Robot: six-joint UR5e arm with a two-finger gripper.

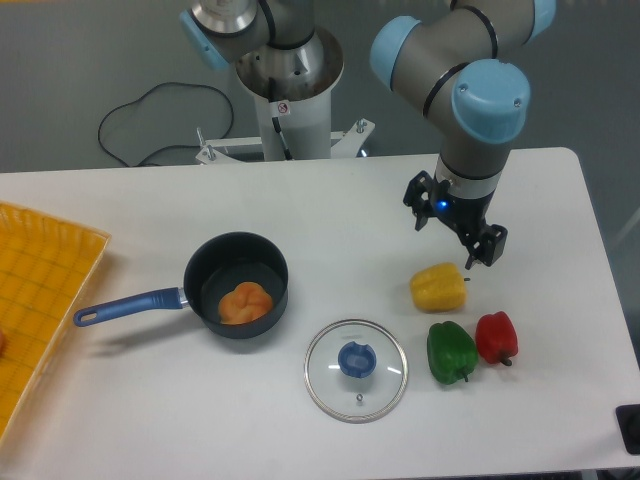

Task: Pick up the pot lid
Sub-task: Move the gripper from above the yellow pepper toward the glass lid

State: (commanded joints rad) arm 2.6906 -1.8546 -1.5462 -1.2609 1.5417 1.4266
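Item: pot lid [345,390], glass, round, blue knob [357,360] at centre; on the table [180,415], right of the black pan [210,268] in view and nearer the camera.
Item: gripper [453,235], raised, fingers parted, holding nothing; farther right of the pan than the lid (and farther from the camera).
Move needed, by judgement: panward and cameraward, then down over the knob.
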